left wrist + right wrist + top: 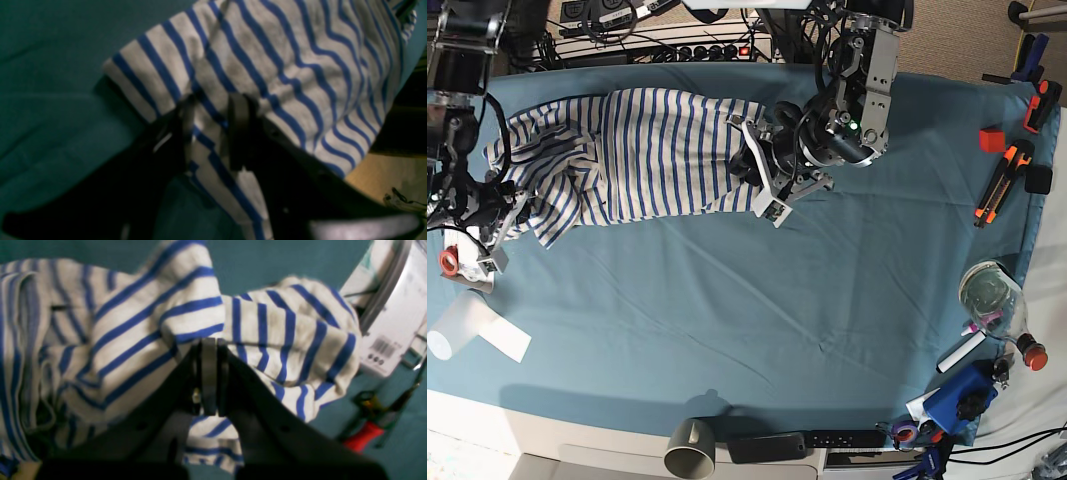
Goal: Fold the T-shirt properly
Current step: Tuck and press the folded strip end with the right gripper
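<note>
Left wrist view: the left tool (213,133) is seen with its fingers parted above the T-shirt (283,66). Cloth lies below the fingers, so no grip on the hem edge is judged to be in place. The garment is draped over the teal bench (50,83). No writing is legible here.

Right wrist view: the right tool (209,380) is closed tight, and a gathered fold of the T-shirt (133,340) is pinched between its fingers. The cloth around it is crumpled and lifted off the bench (283,260). A white package (390,340) bearing a barcode is seen at the right edge; its print is too blurred to be read.

Base view: the T-shirt (657,150) is laid lengthwise along the far side of the bench (727,320), held at one end by the right tool (497,215), with the left tool (762,170) open above the other. The body is folded but wrinkled, and the end near the right tool is bunched. A lengthwise fold is visible; the task is judged to be at an early stage, with flattening and further folds outstanding. No brand or label can be read.
</note>
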Robot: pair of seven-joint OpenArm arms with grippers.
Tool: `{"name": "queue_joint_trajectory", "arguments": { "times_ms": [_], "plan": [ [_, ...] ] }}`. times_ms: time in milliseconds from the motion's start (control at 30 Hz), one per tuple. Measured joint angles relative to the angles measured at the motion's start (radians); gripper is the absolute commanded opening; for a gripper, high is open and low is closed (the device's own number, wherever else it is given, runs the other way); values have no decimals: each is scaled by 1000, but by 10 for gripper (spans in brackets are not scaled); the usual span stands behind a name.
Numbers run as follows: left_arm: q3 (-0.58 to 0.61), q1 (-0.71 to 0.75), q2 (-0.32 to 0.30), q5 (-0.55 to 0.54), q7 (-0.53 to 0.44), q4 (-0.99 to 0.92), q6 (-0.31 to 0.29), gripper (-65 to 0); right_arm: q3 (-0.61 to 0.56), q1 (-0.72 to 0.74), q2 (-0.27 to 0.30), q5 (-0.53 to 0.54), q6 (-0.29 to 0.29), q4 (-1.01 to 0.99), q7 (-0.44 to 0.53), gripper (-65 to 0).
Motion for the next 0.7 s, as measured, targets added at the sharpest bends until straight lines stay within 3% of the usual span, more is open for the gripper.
{"name": "queue_joint_trajectory", "arguments": {
  "times_ms": [300, 367, 433, 533, 700],
  "plan": [
    [0, 0, 0, 48, -3, -1, 6, -485, 103, -125, 7, 11, 22, 99, -16, -650],
    [0, 0, 0, 48, -3, -1, 6, -485, 161, -158, 8, 70, 37, 105, -21, -650],
    [0, 0, 0, 48, -3, -1, 6, -485, 227, -192, 8, 192, 102, 108, -26, -650],
    [0, 0, 0, 48, -3, -1, 6, -485, 319, -237, 7, 328, 141, 111, -26, -650],
    [0, 0, 0, 48, -3, -1, 7, -485, 467, -327, 8, 351, 161, 112, -26, -650]
  ]
}}
